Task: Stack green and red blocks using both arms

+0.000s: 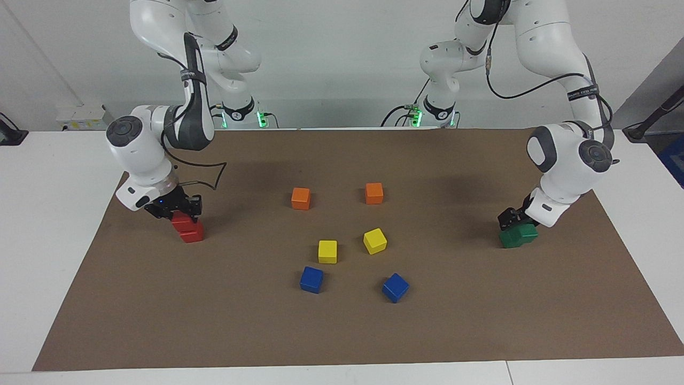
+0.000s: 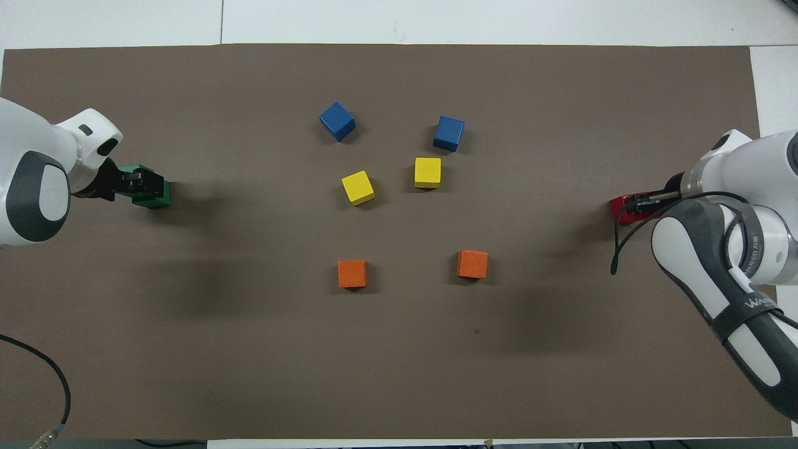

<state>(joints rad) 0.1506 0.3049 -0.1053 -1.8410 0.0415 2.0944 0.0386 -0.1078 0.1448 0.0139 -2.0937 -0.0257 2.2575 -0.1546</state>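
At the right arm's end of the mat, one red block [image 1: 183,223] sits on the other red block [image 1: 193,234], a little off centre. My right gripper [image 1: 184,211] is shut on the upper red block; in the overhead view the gripper [image 2: 645,201] covers most of the red pair [image 2: 619,206]. At the left arm's end, one green block [image 1: 527,231] rests askew on the other green block [image 1: 510,240]. My left gripper [image 1: 514,218] is open at the upper green block; it also shows in the overhead view [image 2: 142,184] over the green pair [image 2: 156,199].
In the middle of the brown mat [image 1: 342,331] lie two orange cubes [image 1: 301,198] [image 1: 374,193], two yellow cubes [image 1: 327,251] [image 1: 375,240] and two blue cubes [image 1: 311,279] [image 1: 395,287]. The orange ones are nearest the robots. White table surrounds the mat.
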